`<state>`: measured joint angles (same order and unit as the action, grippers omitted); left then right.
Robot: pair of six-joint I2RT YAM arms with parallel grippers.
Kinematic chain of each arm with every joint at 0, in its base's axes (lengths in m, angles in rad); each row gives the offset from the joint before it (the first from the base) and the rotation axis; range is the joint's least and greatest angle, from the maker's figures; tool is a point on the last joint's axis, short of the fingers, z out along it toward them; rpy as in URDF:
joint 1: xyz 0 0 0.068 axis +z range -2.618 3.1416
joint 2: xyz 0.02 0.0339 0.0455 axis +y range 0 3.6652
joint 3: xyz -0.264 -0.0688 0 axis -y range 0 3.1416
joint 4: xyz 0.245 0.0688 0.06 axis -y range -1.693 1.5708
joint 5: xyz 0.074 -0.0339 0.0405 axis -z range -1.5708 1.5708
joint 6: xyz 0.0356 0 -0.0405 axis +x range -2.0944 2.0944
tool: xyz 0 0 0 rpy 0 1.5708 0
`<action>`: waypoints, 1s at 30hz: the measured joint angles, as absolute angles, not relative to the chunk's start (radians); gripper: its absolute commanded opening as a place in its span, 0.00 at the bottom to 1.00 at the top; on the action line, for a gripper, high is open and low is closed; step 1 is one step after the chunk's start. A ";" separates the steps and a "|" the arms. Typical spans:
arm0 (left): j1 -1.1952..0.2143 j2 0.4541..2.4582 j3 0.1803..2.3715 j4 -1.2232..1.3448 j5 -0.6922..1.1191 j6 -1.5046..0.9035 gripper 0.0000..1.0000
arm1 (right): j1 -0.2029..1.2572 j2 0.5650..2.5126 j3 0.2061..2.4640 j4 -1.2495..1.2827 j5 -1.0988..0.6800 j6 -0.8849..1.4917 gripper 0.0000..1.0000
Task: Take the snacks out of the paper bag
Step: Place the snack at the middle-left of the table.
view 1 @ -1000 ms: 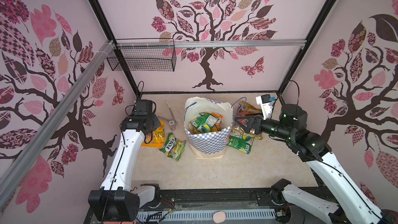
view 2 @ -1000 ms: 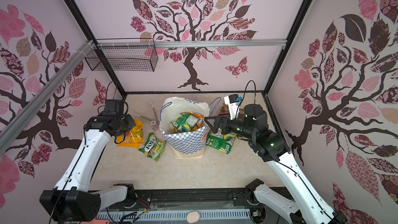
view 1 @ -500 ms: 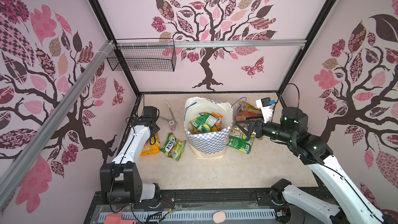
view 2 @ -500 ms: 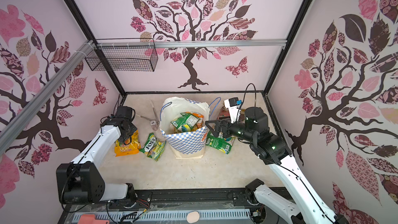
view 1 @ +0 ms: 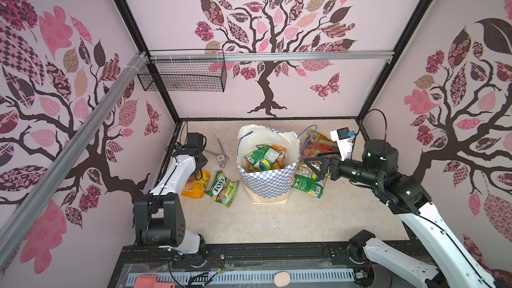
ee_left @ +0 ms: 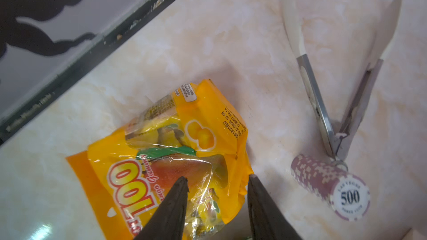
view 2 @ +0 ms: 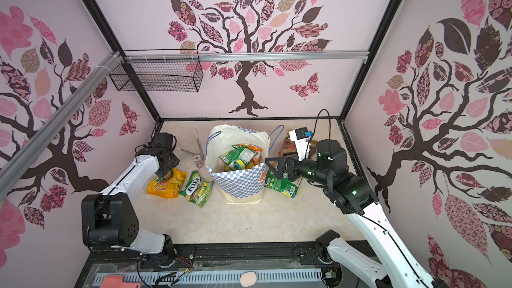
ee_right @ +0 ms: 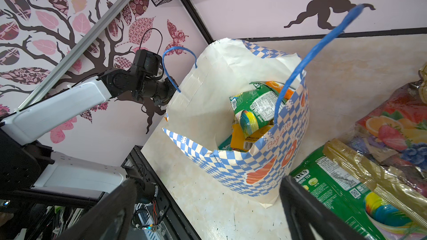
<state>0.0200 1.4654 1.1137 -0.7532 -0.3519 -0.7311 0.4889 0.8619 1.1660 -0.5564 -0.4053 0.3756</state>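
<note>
Left jaws parted above orange packet (ee_left: 161,158) — right jaws wide beside paper bag (ee_right: 231,169).

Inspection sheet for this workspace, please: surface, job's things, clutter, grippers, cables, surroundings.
Surface: beige marbled tabletop, no spills seen.
Job's things: paper bag upright, snacks still inside; orange packet and green FOX'S packet lie on one side of it, more packets on the other.
Clutter: metal tongs, stack of poker chips.
Grippers: left gripper open over the orange packet; right gripper open, empty, by the bag's rim.
Cables: black cable loops above right wrist.
Surroundings: black wire basket on tree-patterned wall.
</note>
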 measured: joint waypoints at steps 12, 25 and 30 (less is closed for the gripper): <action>0.022 1.136 1.248 -0.713 -0.141 -0.609 0.74 | 0.489 0.886 1.166 -0.551 -0.413 0.374 1.00; -0.256 1.168 1.565 -0.687 0.294 -0.440 0.86 | 0.489 0.899 1.163 -0.538 -0.422 0.375 1.00; -0.421 1.209 1.626 -0.719 0.250 -0.373 0.89 | 0.489 0.899 1.151 -0.538 -0.424 0.375 1.00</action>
